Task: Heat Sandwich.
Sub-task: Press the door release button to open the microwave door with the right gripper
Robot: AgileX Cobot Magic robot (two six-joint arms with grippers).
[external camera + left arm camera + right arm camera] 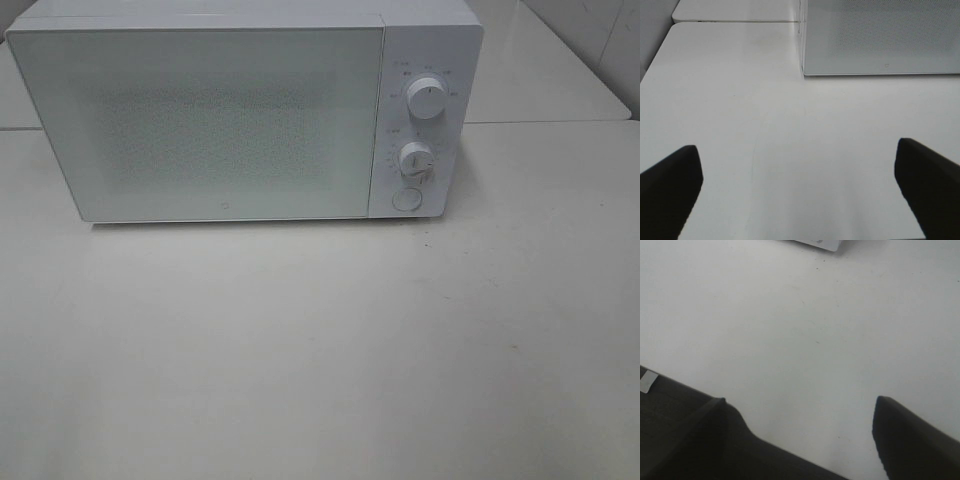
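- We cannot see the sandwich in any view. It is not on the bare bench (320,350), and the patterned door (200,120) does not let us tell whether it is inside.
- We judge a sandwich to be light, soft and easily squashed, with layers that may slide apart.
- We would hold it gently across both bread faces near the middle, or lift it from underneath, and never pinch a corner.
- The microwave (430,40) stands at the back of the bench with its door shut. An upper knob (427,100), a lower knob (415,157) and a round button (405,199) sit on its right panel.
- The left gripper (796,147) hovers over the bench near the microwave's front corner, jaws wide apart and empty.
- The right gripper (800,400) also hangs over bare bench, jaws apart and holding nothing.
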